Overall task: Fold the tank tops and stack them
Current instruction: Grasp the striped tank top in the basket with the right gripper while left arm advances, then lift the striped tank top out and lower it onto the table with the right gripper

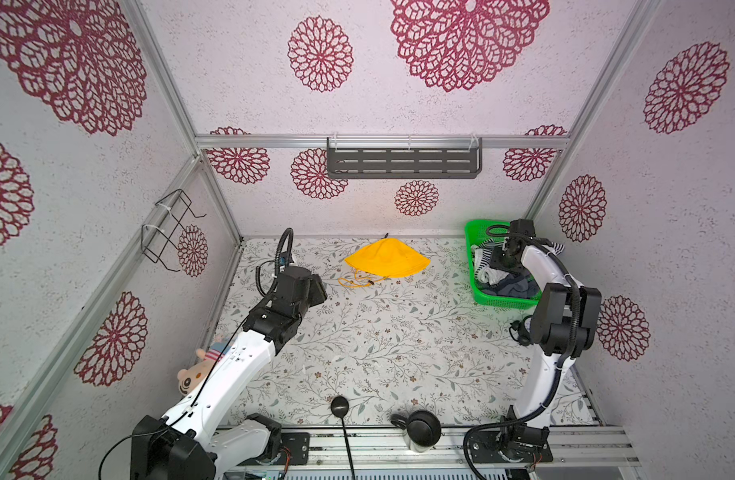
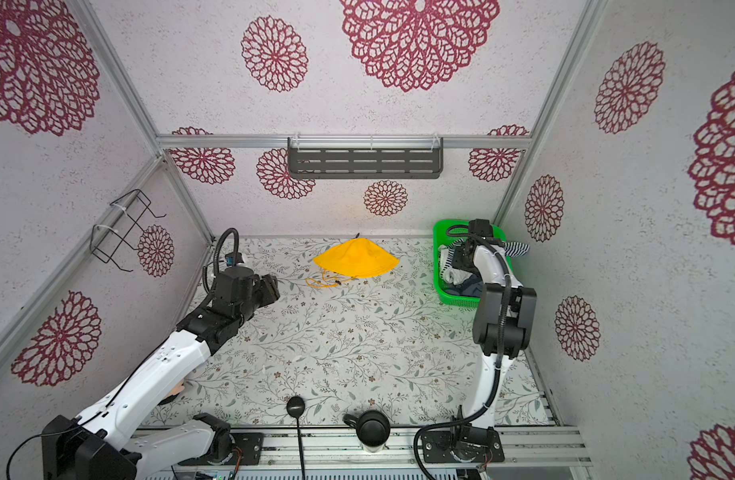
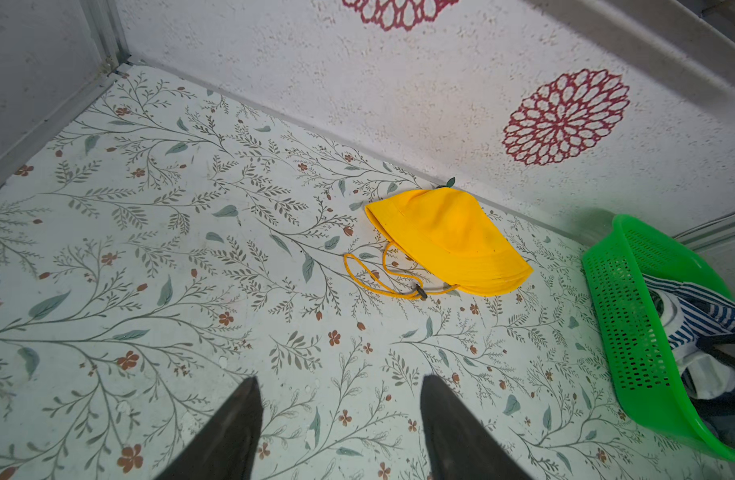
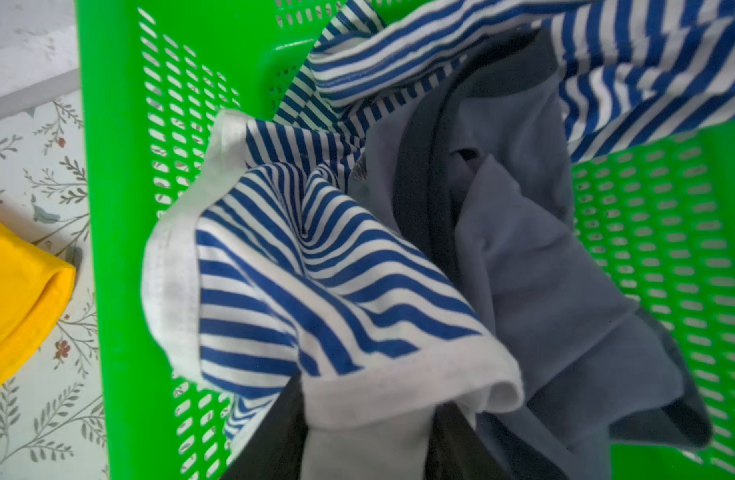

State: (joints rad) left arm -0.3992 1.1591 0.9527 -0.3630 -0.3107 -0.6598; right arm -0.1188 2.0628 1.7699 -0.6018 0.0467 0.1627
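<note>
The right gripper (image 4: 370,436) pinches the white hem of the striped tank top (image 4: 295,270), which is heaped against the slate tank top (image 4: 544,270) inside the green basket (image 4: 116,208), its walls close on either side. The left gripper (image 3: 340,379) hangs with jaws apart over open table (image 3: 149,249), the yellow hat (image 3: 444,237) well ahead.

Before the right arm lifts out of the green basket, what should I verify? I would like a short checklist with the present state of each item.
1. The white hem of the striped tank top sits between the jaws of the right gripper: ok.
2. Those jaws are fully shut on it: cannot tell.
3. Only one top is caught; the blue-grey tank top lies against it: cannot tell.
4. The left gripper is open and holds nothing: ok.
5. There is bare table in front of the yellow hat for folding: ok.
6. Clothes are out of the green basket: not ok, none lies on the table.
</note>
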